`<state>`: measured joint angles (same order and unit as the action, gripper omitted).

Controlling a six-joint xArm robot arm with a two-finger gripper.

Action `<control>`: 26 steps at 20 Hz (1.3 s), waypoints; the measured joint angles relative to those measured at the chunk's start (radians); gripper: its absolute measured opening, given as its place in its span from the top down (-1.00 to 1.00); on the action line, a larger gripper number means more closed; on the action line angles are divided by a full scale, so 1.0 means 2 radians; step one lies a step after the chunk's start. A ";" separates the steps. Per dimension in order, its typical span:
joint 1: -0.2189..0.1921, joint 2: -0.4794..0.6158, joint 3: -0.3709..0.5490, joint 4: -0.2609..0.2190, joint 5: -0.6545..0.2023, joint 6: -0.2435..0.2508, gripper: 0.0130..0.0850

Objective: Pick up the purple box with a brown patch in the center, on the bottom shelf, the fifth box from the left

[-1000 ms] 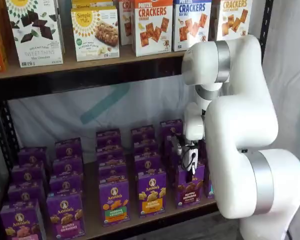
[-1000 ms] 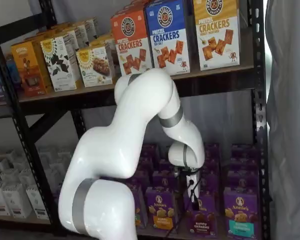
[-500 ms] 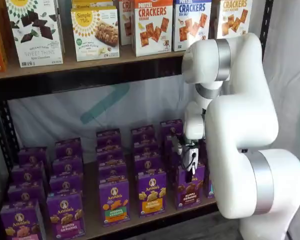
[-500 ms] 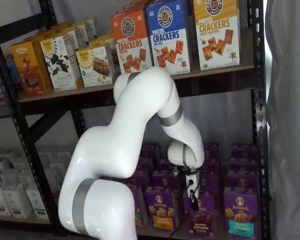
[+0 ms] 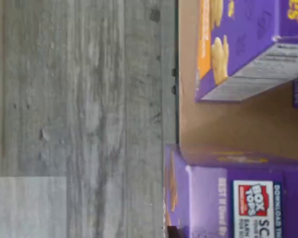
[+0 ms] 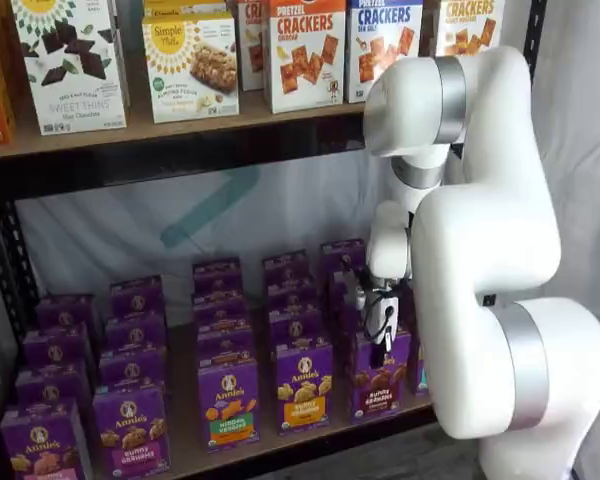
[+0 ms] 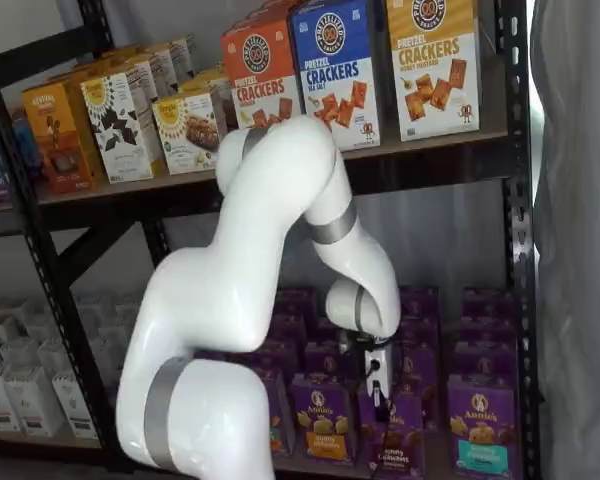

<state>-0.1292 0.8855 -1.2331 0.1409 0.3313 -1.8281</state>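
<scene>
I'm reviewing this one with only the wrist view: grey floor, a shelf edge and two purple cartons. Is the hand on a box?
Observer: Yes. In both shelf views the hand has its black fingers closed on the top of the purple box, the one with brown cookies on its front.
Operator: Which carton stands next to it?
Observer: On one side is a purple carton with an orange strip, in the front row of the bottom shelf.
Operator: Is the box off the board?
Observer: I cannot tell. In a shelf view its lower edge sits close to the frame's bottom edge.
</scene>
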 joint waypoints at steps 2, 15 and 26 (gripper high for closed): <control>0.001 -0.017 0.024 -0.016 -0.007 0.015 0.44; 0.007 -0.158 0.196 -0.118 -0.031 0.119 0.44; 0.023 -0.279 0.279 -0.093 0.023 0.110 0.44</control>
<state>-0.0842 0.3284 -0.6759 -0.0453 0.3771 -1.6073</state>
